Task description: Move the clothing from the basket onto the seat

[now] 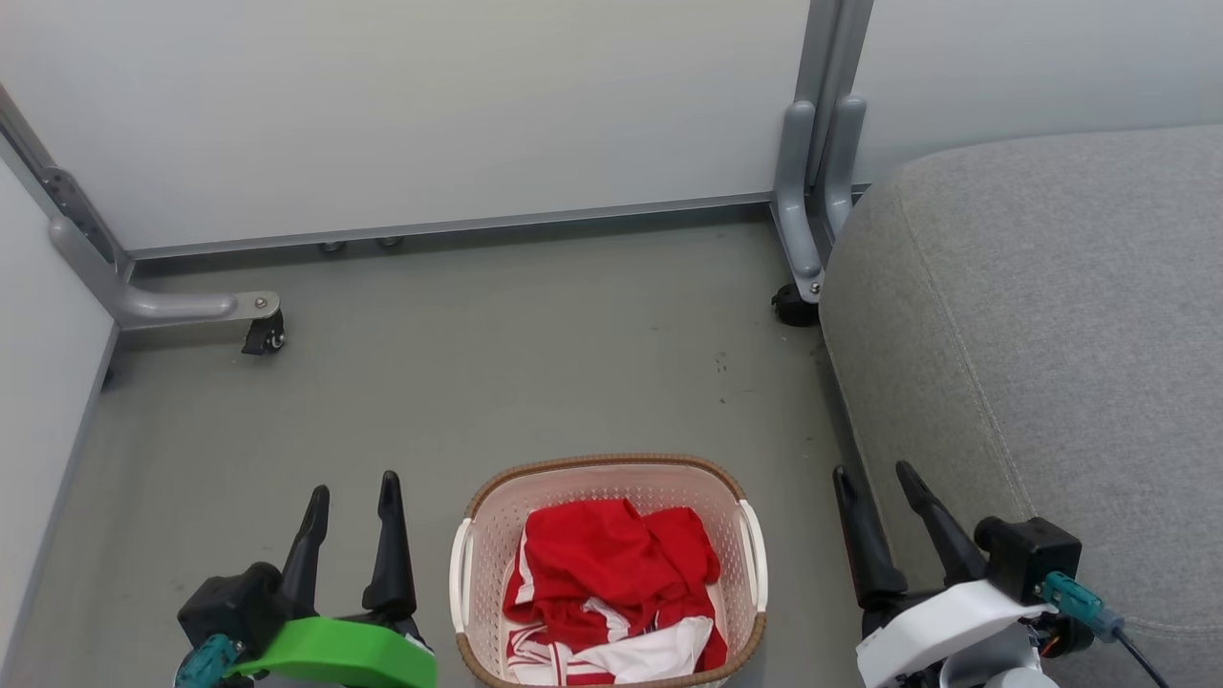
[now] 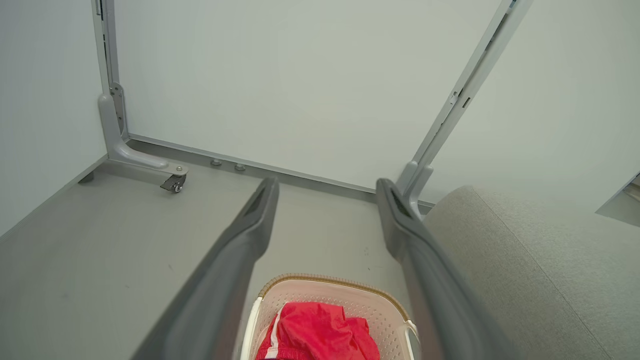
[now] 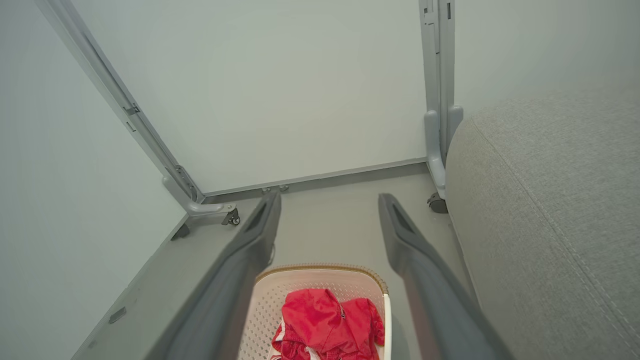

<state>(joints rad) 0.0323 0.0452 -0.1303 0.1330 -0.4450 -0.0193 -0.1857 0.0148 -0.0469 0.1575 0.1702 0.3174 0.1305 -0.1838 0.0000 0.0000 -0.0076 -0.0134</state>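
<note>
**Flanking a loaded basket, both pincers empty**

Nearest the robot, the left pincer [image 1: 354,485] has its two dark fingers parted with nothing between them. The right pincer [image 1: 871,471] is likewise spread and empty.

Between the two, on the grey floor [image 1: 478,373], sits the cream basket [image 1: 611,462]. Its near end is cut off by the head view's bottom edge, so its long axis is hard to call. The red clothing [image 1: 602,564] lies heaped inside it, with white-striped folds toward the near end and nothing hanging over the rim.

The pile lies inward of both pincers, to the right of the left one and to the left of the right one, and about equally close to each. The right pincer stands between the basket and the grey seat [image 1: 1051,315], just beside the seat's left edge, so I judge that arm to have the shorter carry. No red cloth lies on the part of the seat that shows, so the task looks unstarted.

Farther off, pale partition panels [image 1: 430,115] on grey feet, two with casters, close the floor's far edge.
</note>
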